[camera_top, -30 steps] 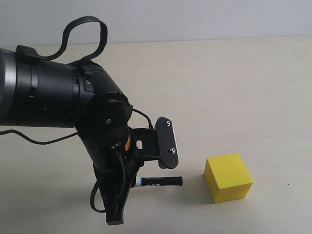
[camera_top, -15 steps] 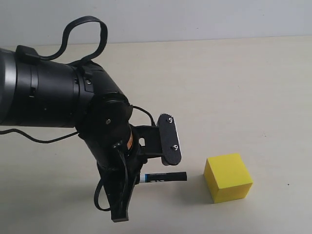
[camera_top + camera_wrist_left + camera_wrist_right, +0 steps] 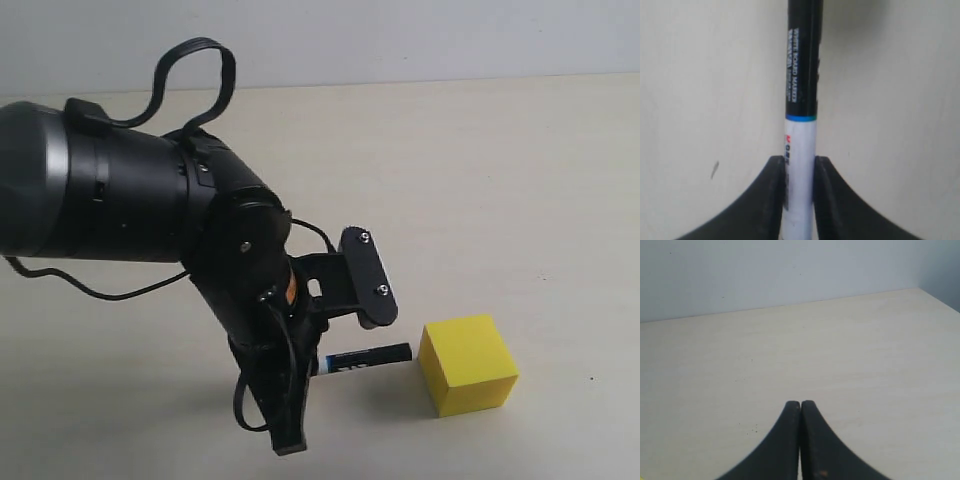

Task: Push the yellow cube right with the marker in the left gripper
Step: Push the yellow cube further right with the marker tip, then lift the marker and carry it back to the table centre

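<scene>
Exterior view: marker (image 3: pixel 365 358) tip just beside yellow cube (image 3: pixel 467 363).
Left gripper (image 3: pixel 800 167): fingers (image 3: pixel 767 200) clamp marker.
Right gripper (image 3: pixel 800 407): fingers pressed together, empty.

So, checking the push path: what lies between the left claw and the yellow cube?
Only the marker the left claw holds; in the exterior view its black end reaches almost to the yellow cube over bare table.

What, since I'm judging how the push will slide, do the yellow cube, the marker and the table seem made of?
The yellow cube looks like painted wood or dense foam, which is unclear: flat matte faces, crisp edges, no glare. The marker seems smooth plastic: slight sheen, printed lettering on black. The table appears a pale matte laminate or wood, faintly grained.
</scene>
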### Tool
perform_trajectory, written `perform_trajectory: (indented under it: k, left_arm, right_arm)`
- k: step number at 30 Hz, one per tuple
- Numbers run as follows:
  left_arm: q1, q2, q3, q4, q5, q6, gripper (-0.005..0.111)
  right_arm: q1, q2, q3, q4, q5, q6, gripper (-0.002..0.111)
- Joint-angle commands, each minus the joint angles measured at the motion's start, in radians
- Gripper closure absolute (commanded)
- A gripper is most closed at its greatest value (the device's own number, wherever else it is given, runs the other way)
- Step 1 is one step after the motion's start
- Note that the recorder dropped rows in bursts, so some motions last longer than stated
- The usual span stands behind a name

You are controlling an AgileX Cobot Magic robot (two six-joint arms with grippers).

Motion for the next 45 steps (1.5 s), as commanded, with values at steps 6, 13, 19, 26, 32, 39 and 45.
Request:
perform_trajectory:
  k: [6, 13, 19, 26, 32, 39, 45]
  left_arm:
    - [-0.035, 0.072, -0.089, 0.046, 0.059, -0.010, 0.107]
    - [-0.014, 0.072, -0.089, 0.068, 0.169, -0.025, 0.107]
    - [-0.016, 0.072, -0.091, 0.083, 0.170, -0.017, 0.107]
    - [-0.055, 0.072, -0.091, 0.083, 0.084, -0.016, 0.107]
    - [-0.084, 0.072, -0.091, 0.079, 0.006, -0.067, 0.107]
    - [-0.086, 0.093, -0.147, 0.081, -0.013, -0.100, 0.107]
    - [-0.086, 0.108, -0.156, 0.088, 0.058, -0.103, 0.107]
  right_arm:
    - [-0.005, -0.005, 0.005, -0.001, -0.010, -0.005, 0.108]
    - [-0.005, -0.005, 0.005, -0.001, -0.010, -0.005, 0.108]
    - [-0.005, -0.005, 0.005, -0.001, -0.010, -0.005, 0.108]
    - [-0.005, -0.005, 0.005, -0.001, -0.008, -0.005, 0.108]
    - [-0.005, -0.005, 0.005, -0.001, -0.008, -0.005, 0.108]
    - [-0.005, -0.005, 0.005, -0.001, -0.008, -0.005, 0.108]
    - [-0.005, -0.005, 0.005, -0.001, -0.008, -0.005, 0.108]
